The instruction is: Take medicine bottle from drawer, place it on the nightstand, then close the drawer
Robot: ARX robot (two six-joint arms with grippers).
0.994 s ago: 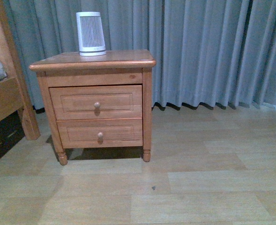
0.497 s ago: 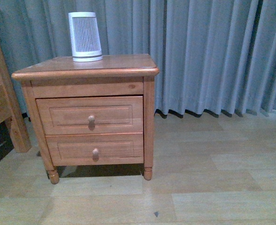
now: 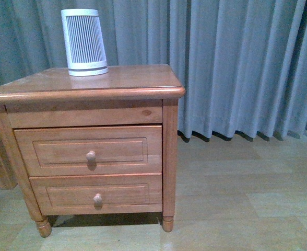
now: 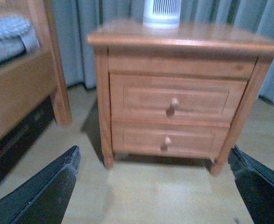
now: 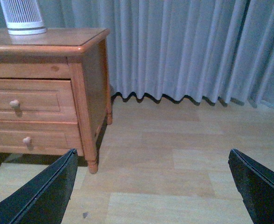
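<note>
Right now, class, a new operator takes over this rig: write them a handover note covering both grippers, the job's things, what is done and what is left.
Left gripper: jaws wide apart, empty, facing the nightstand without touching it.
Right gripper: jaws wide apart, empty, touching nothing.
The drawer looks shut; nothing is on its knob. Medicine bottle: not in view. Only a ribbed white appliance stands on the top.
Done: nothing that shows.
Left: open the drawer, take the bottle out, set it on the top, shut the drawer.
</note>
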